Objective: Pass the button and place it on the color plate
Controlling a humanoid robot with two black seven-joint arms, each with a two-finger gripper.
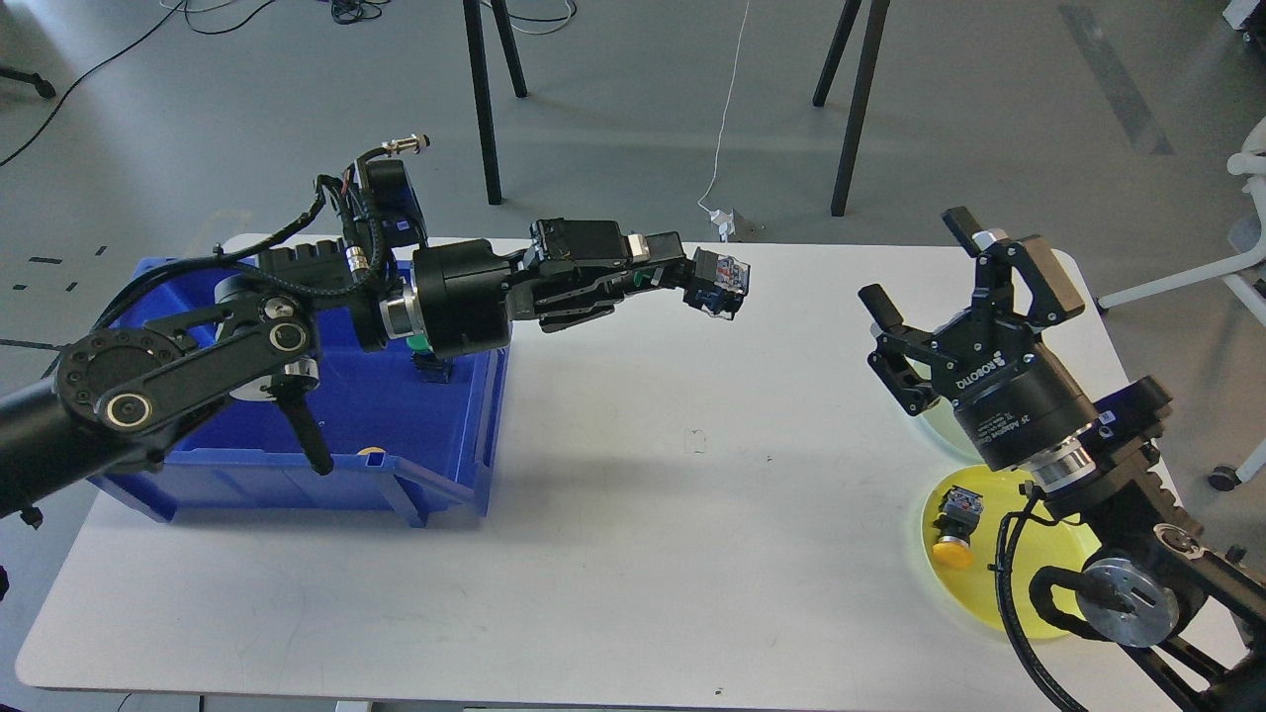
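Observation:
My left gripper (689,276) reaches out over the table's middle, shut on a button (722,281) whose dark body with a clear end sticks out to the right; a bit of green cap shows between the fingers. My right gripper (912,263) is open and empty, raised at the right and facing the button with a gap between them. The yellow plate (1034,598) at the front right holds a yellow-capped button (955,520). The pale green plate (936,428) is almost hidden behind my right arm.
The blue bin (297,470) stands at the left, partly covered by my left arm. A green button (431,362) and a yellow cap (371,452) show inside it. Stand legs and cables are on the floor behind the table.

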